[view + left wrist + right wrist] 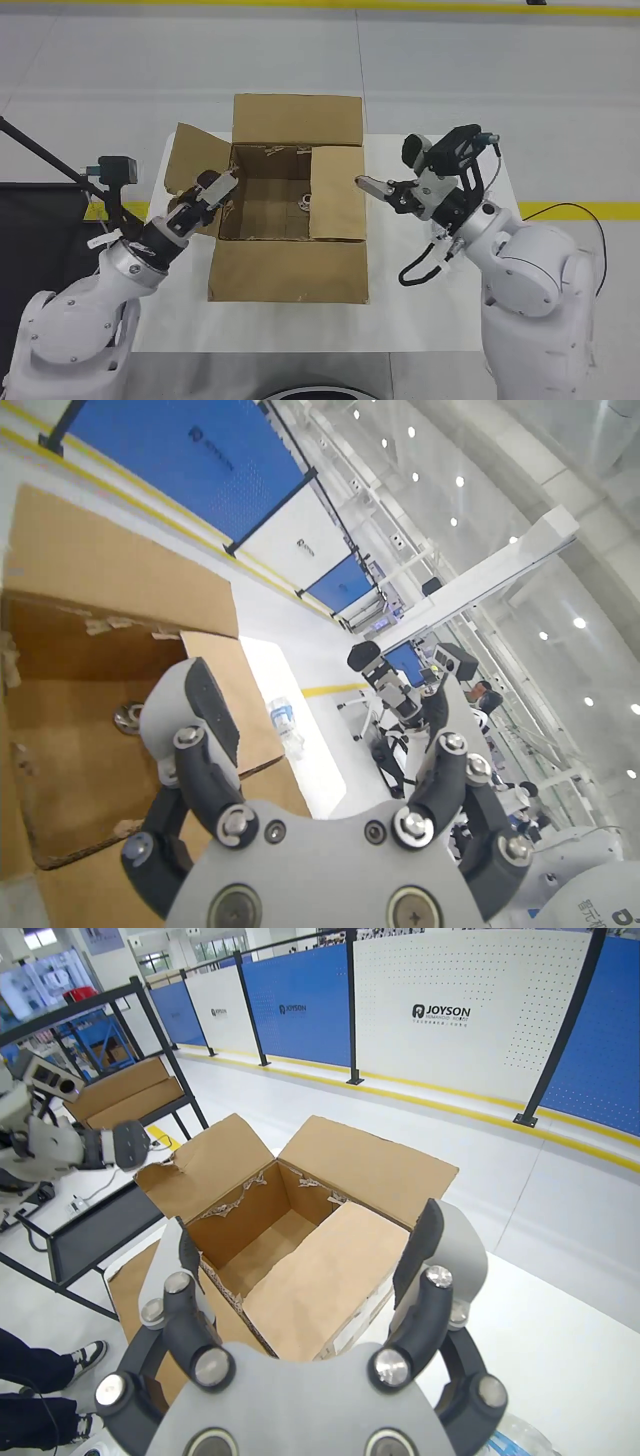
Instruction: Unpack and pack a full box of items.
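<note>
Wide-open left gripper, fingers spread with nothing between them, poised over the left wall of the box, just beside the left flap. In its wrist view, one grey finger with a black pad in front of the box opening.

Wide-open right gripper too, holding nothing, hovering just outside the right flap, fingertips aimed toward the box. Well apart from the left gripper, with the box between the two.

Brown cardboard box in the middle of a white table. Back flap and front flap laid flat outward. Left flap tilted up and out, its edge torn. Right flap folded inward, roughly level, covering the right part of the opening. Scraps of torn tape along the inner rim.

On the box floor, one small round metal piece, close to the edge of the right flap.

Clear plastic bottle with a blue label on the table, just beside the right side of the box. Hard to tell whether lying or standing.
</note>
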